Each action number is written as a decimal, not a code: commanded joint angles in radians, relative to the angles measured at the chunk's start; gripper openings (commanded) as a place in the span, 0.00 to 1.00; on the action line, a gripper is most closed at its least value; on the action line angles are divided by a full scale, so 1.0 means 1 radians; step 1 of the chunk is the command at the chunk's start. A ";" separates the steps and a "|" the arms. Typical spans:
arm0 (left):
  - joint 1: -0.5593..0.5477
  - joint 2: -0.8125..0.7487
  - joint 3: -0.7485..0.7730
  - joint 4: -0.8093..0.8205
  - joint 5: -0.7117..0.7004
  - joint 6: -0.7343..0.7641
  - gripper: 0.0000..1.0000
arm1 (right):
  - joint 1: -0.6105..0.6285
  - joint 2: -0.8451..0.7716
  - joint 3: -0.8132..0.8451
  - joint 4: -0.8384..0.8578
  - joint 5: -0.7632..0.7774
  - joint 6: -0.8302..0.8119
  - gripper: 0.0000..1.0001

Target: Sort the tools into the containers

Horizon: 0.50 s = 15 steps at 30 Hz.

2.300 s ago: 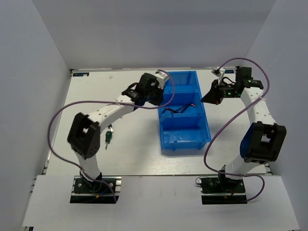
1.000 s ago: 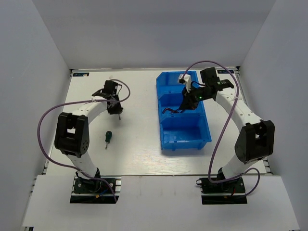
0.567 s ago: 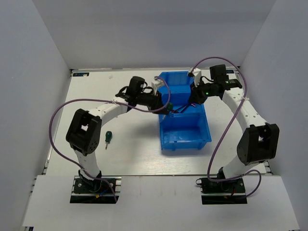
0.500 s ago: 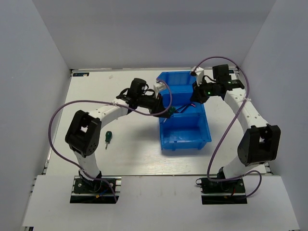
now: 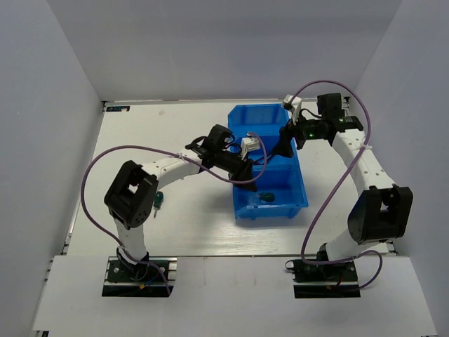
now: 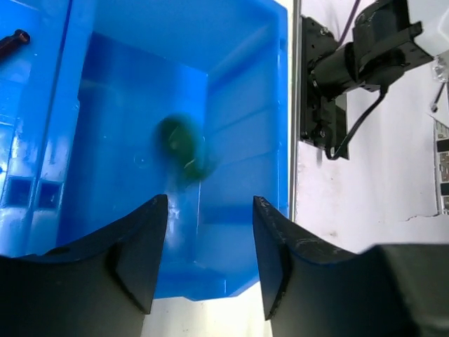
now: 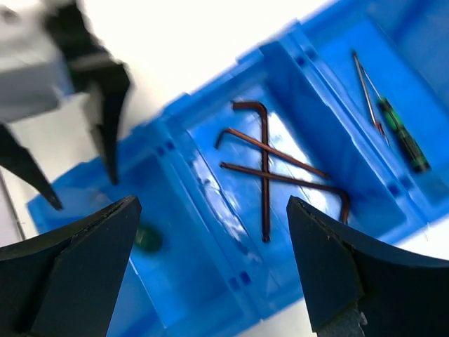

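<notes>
The blue bin (image 5: 271, 211) stands at centre right with three compartments. My left gripper (image 5: 247, 175) hovers open over the near compartment's left rim. Below its jaws a blurred green-handled screwdriver (image 6: 181, 147) is in that compartment (image 5: 266, 197). My right gripper (image 5: 285, 143) hangs wide open and empty above the bin's right side. In the right wrist view three dark hex keys (image 7: 265, 168) lie crossed in the middle compartment. A thin green-handled screwdriver (image 7: 398, 133) rests in the far one. Another green screwdriver (image 5: 158, 199) lies on the table, beside the left arm.
Purple cables loop from both arms, one over the bin's middle (image 5: 258, 144). White side walls close in the table on the left, right and back. The right arm's base (image 6: 337, 70) shows past the bin in the left wrist view.
My left arm swung from the table's left to the bin and opened, and its green screwdriver dropped into the near compartment. My right gripper opened over the middle compartment.
</notes>
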 commanded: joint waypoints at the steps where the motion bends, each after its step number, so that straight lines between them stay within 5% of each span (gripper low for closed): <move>1: -0.005 -0.029 0.052 -0.035 -0.048 0.027 0.62 | 0.013 -0.031 0.054 -0.010 -0.139 -0.049 0.91; 3: -0.005 -0.079 0.052 -0.036 -0.101 0.027 0.62 | 0.021 -0.018 0.085 -0.023 -0.162 -0.055 0.91; 4: 0.014 -0.110 0.035 -0.020 -0.135 -0.028 0.59 | 0.039 -0.012 0.095 -0.025 -0.163 -0.049 0.77; 5: 0.025 -0.151 -0.018 0.006 -0.207 -0.065 0.49 | 0.044 0.005 0.124 -0.042 -0.160 -0.031 0.52; 6: 0.041 -0.199 -0.047 0.024 -0.294 -0.108 0.04 | 0.067 0.013 0.140 -0.054 -0.162 -0.023 0.22; 7: 0.065 -0.312 -0.107 0.000 -0.550 -0.214 0.00 | 0.101 0.040 0.164 -0.075 -0.138 -0.015 0.00; 10: 0.111 -0.521 -0.294 -0.043 -0.953 -0.388 0.00 | 0.207 0.086 0.212 -0.129 -0.021 -0.012 0.00; 11: 0.125 -0.661 -0.337 -0.077 -1.035 -0.516 0.07 | 0.292 0.096 0.218 -0.126 0.005 0.005 0.00; 12: 0.137 -0.725 -0.392 -0.135 -1.204 -0.595 0.42 | 0.328 0.110 0.235 -0.138 0.077 0.060 0.00; 13: 0.148 -0.782 -0.411 -0.263 -1.262 -0.666 0.58 | 0.416 0.183 0.287 -0.155 0.097 0.075 0.00; 15: 0.162 -0.931 -0.436 -0.344 -1.335 -0.752 0.73 | 0.473 0.281 0.390 -0.183 0.166 0.120 0.00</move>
